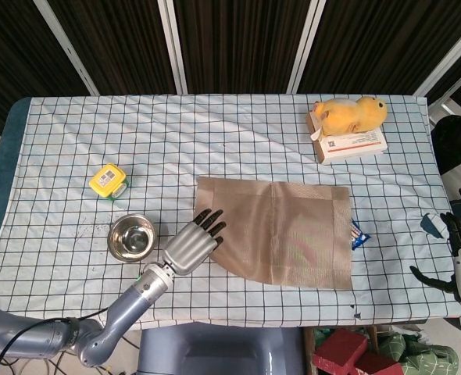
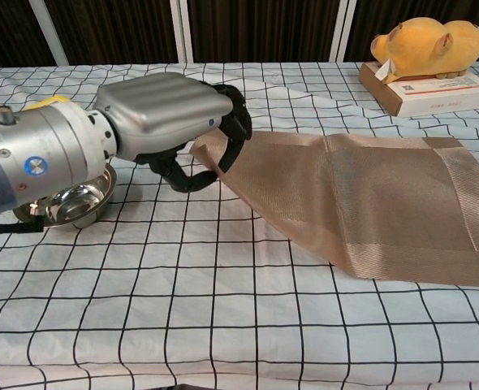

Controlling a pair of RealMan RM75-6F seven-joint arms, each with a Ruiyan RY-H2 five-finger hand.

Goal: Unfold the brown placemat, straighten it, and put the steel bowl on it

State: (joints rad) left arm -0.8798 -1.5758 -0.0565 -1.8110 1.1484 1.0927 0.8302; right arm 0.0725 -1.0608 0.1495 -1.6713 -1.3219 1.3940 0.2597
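While the left hand (image 1: 191, 244) is pinching the mat's (image 1: 281, 238) near-left edge, lifted off the table's (image 1: 98, 129) middle, we are judging it best dragged slow and low, square to the grid, sparing the bowl (image 1: 131, 237).

Counter (image 1: 74, 125) covered in a white cloth with a dark grid; brown placemat (image 1: 281, 230) lies unfolded near the middle, mostly flat, its near-left corner lifted off the cloth. Steel bowl (image 1: 131, 237) sits left of the placemat, apart from it, with a yellow-lidded green tub (image 1: 108, 180) just behind the bowl. At the far right corner a flat white box (image 1: 354, 145) rests on the cloth, and a small blue-and-white packet (image 1: 357, 234) pokes out at the placemat's right edge.
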